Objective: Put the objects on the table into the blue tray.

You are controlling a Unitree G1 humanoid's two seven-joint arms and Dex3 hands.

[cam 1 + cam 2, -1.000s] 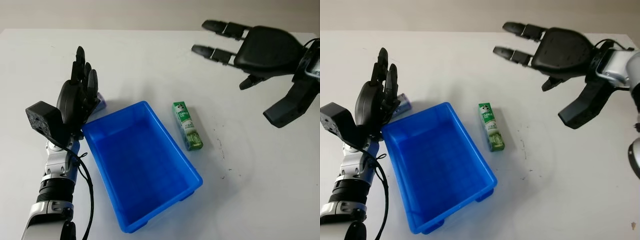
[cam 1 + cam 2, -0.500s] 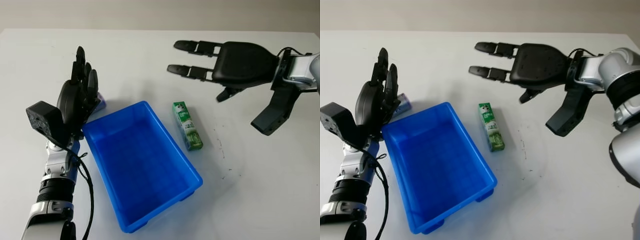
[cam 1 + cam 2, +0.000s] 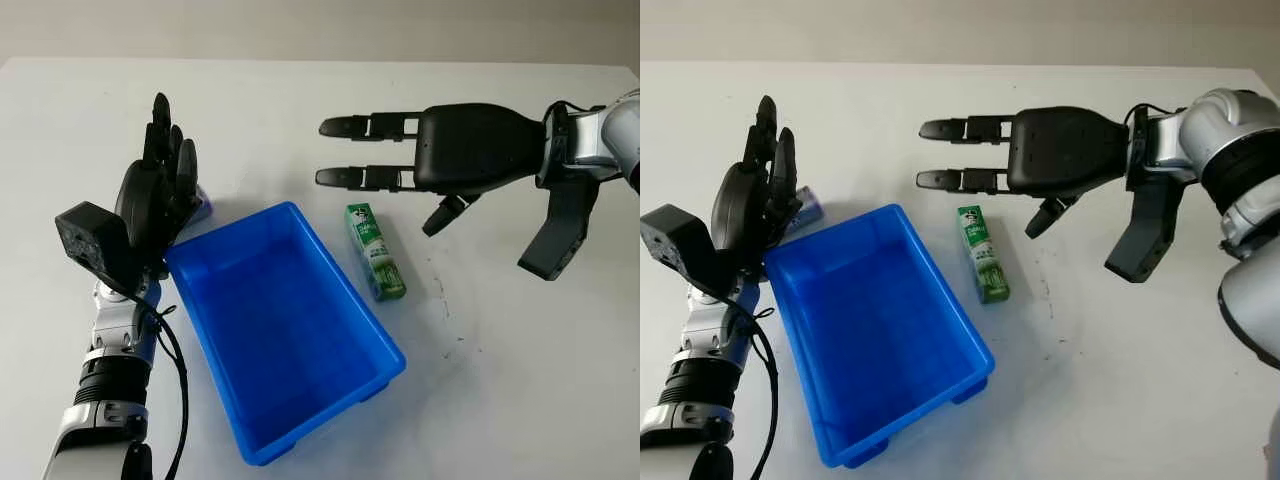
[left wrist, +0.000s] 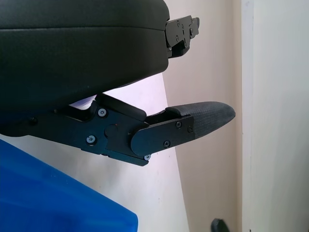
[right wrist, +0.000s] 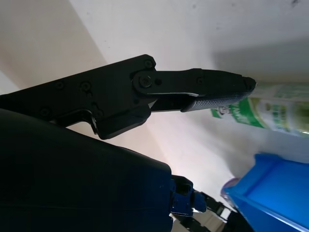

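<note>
The green box [image 3: 375,252] lies flat on the white table [image 3: 500,400], just beside the right-hand long wall of the blue tray [image 3: 385,345], not touching it as far as I can tell; its long axis runs roughly parallel to that wall, far end toward the back of the table, near end angled slightly to the right. The right hand [image 3: 440,160] hovers above and just behind the box's far end, fingers stretched out flat toward the left and pointing across the box's length rather than along it, thumb [image 3: 443,213] hanging down near the box's right side. It is open and holds nothing, no contact with the box visible; the right wrist view shows one finger [image 5: 212,94] in the air over the green box [image 5: 270,113], with the tray corner [image 5: 270,186] beyond. This hand is clearly the nearer one to the box, so I judge the next move to be a drop down and forward, probably with a wrist turn so the fingers close across the short sides. The left hand [image 3: 155,200] stands upright at the tray's far left corner, open, holding nothing. A small purple-blue object [image 3: 200,207] peeks out just behind it, beside the tray's corner; what it is I cannot tell. The tray looks empty, so nothing is placed yet
</note>
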